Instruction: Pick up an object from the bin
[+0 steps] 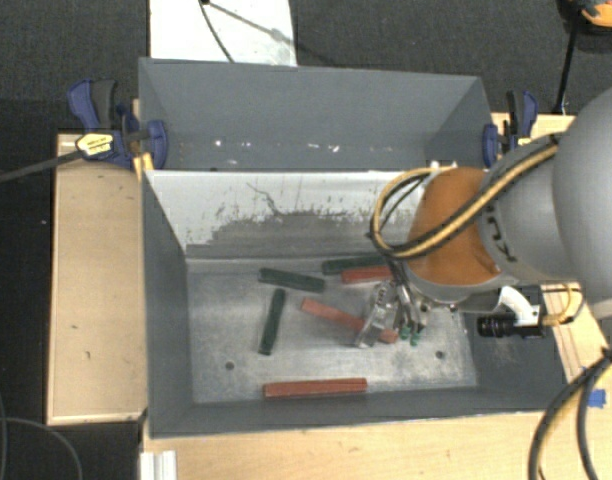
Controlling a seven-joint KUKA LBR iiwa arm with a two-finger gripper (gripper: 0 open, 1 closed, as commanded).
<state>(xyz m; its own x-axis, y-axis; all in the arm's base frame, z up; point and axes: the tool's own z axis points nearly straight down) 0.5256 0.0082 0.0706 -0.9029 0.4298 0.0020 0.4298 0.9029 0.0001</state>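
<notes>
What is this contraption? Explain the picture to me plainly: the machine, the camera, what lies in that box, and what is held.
One camera looks down into a grey metal bin from above, slightly from one side. The big silver and orange machine at the right is a robot arm with cables. Its grasping end, the pincer, sits low at the right of the bin's floor.

Loose flat bars lie on that floor:
- a long red-brown bar at the front
- a short red-brown bar just left of the pincer
- a far red-brown bar behind it
- an upright dark green bar
- a crosswise dark green bar
- a rear dark green bar

The pincer is at the short red-brown bar's end. Whether it holds anything cannot be told.
</notes>
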